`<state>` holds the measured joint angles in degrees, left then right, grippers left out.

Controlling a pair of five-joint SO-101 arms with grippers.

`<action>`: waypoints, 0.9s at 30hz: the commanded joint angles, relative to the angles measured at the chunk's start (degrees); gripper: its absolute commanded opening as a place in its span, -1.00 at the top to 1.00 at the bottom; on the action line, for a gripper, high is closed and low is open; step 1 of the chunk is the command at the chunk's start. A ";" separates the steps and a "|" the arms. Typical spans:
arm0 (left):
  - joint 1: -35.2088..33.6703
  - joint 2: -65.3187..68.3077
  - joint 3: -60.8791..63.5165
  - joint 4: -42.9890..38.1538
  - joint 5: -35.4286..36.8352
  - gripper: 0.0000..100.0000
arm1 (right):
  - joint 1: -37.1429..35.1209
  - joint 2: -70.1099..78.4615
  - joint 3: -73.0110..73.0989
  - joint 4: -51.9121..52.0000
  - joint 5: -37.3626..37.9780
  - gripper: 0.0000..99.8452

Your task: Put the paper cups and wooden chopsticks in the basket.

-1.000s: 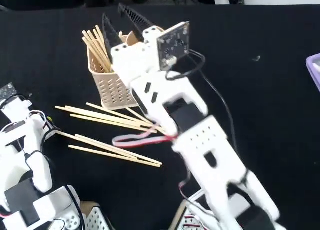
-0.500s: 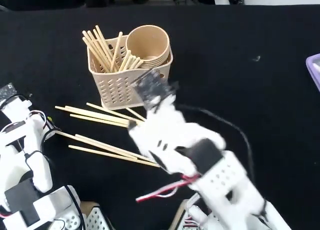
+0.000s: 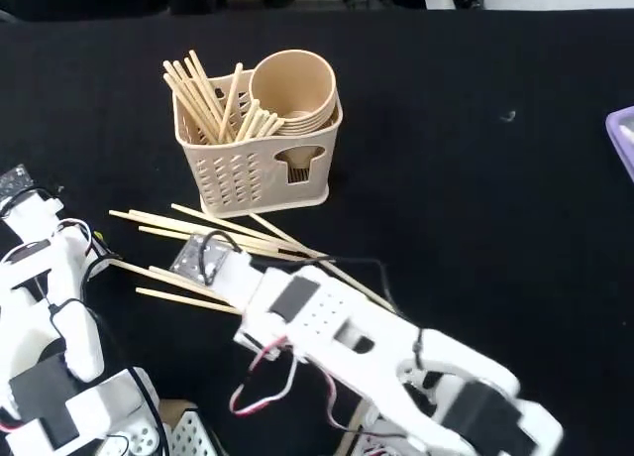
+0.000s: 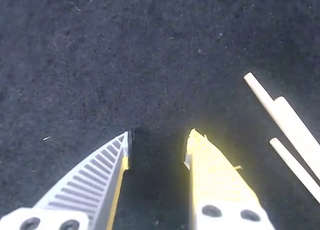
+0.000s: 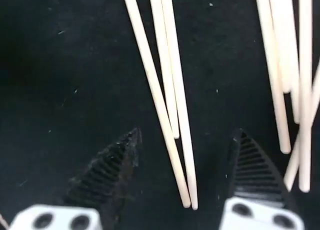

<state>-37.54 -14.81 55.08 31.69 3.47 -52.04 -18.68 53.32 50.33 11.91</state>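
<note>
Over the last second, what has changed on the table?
The right gripper drew back from above the basket, toward the arms' side of the table, and came down open astride the loose chopsticks. It gripped nothing. The basket, its paper cups and the left arm stayed as they were.

Matt blk cloth table (image 3: pixel 495 228), perforated plastic basket (image 3: pixel 238 178), smooth paper cups (image 3: pixel 293 84) & bare-wood chopsticks (image 3: pixel 198 230).

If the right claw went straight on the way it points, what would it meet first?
Likely the loose chopsticks under the open right claw, on the black table; depth unclear.
</note>
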 commanded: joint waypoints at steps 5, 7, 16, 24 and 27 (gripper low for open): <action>0.66 -0.62 -0.84 -0.09 -0.70 0.62 | -0.35 12.44 -8.31 -1.14 0.88 0.45; 0.66 -0.62 -0.84 -0.09 -0.70 0.62 | -0.35 14.29 -8.66 -1.14 0.70 0.49; 0.66 -0.62 -0.84 -0.09 -0.70 0.62 | -0.26 11.74 -7.16 -2.11 0.88 0.95; 0.66 -0.62 -0.84 0.00 -0.70 0.62 | 5.45 -0.04 -2.24 -1.58 0.97 0.98; 0.66 -0.62 -0.84 -0.09 -0.70 0.62 | 9.49 -5.23 0.31 -1.58 3.16 0.98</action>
<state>-37.54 -14.81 55.08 31.69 3.47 -46.42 -17.80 52.70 49.27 12.53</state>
